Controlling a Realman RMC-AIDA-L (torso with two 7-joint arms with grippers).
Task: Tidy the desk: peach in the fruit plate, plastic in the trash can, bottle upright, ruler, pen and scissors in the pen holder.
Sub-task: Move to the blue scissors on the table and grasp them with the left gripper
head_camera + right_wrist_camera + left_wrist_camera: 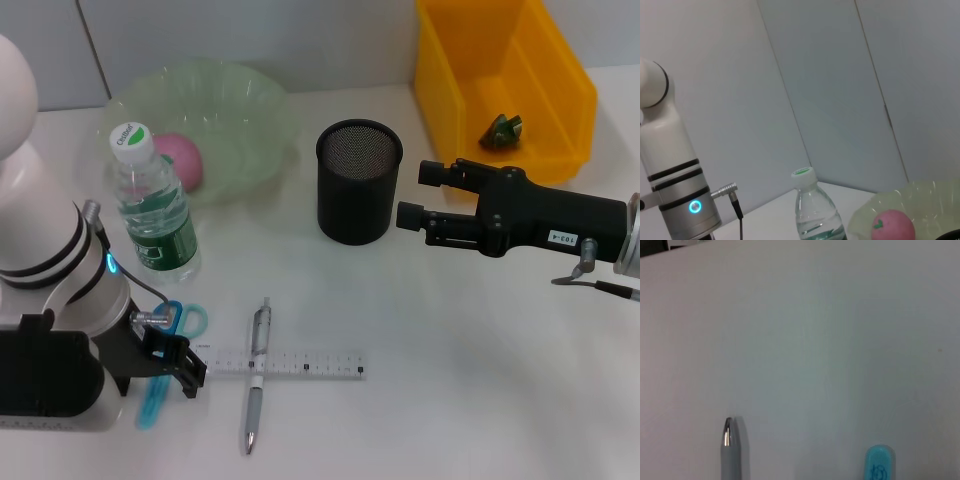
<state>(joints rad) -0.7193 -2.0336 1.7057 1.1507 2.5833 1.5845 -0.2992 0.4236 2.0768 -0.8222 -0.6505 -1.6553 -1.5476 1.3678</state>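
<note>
Hovering low over the blue scissors (pixel 165 365), left gripper (pixel 172 362) jaws spread around them, right gripper (pixel 425 195) spread empty beside pen holder (pixel 358 180), pen (pixel 257 375) crossing ruler (pixel 285 364).

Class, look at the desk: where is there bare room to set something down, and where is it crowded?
Bare: the near-right desk, bordered by the ruler and right gripper above it. Crowded: near left, where the pen, scissors and left gripper bunch beside the bottle. A narrow strip lies between bottle and pen holder.
</note>
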